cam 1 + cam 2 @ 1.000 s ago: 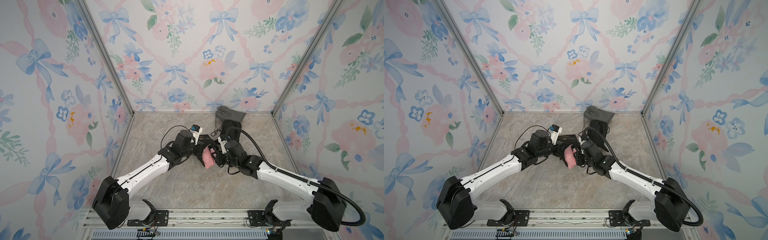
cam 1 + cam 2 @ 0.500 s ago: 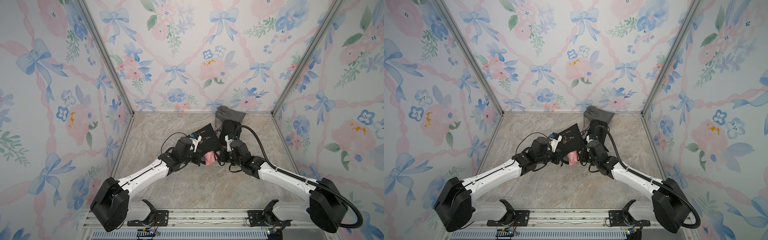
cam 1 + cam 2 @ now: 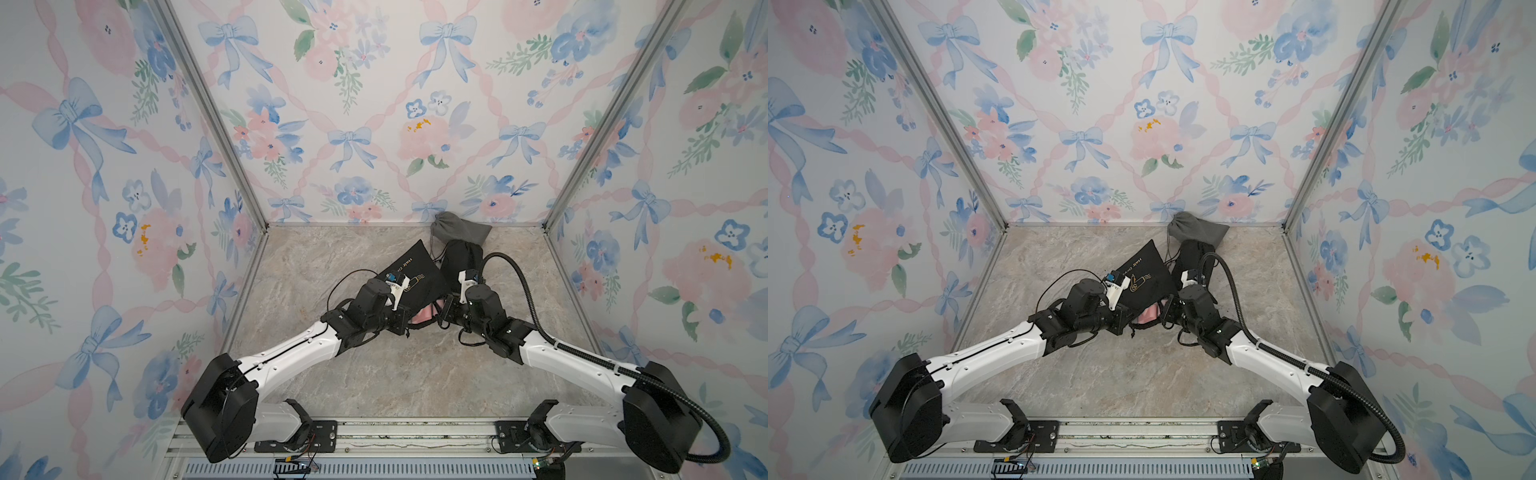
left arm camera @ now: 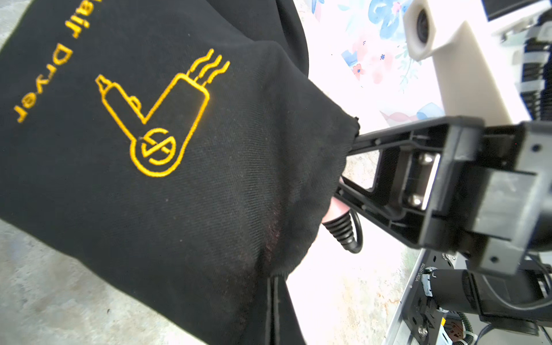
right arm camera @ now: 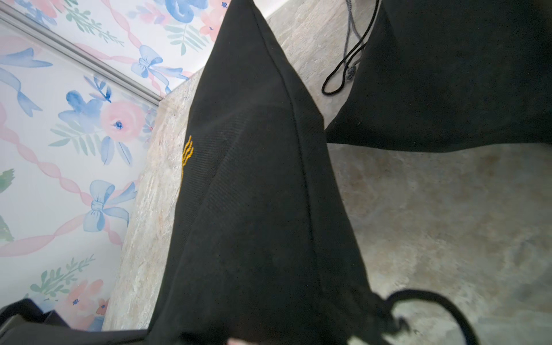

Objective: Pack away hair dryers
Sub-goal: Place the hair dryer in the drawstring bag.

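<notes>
The pouch [image 3: 411, 266] has swallowed most of the dryer [image 3: 423, 318]: left gripper [image 3: 402, 323] pinches its rim, right gripper [image 3: 444, 311] has its tips hidden inside, grip untellable, so it's nearly packed.

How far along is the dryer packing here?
Apparently done: a grey pouch and a black pouch lie bulging at the back, contents unseen. In hand: left gripper holds the printed black pouch; right gripper reaches into its mouth with the pink dryer partly in. Left: seat it, close the drawstring.
</notes>
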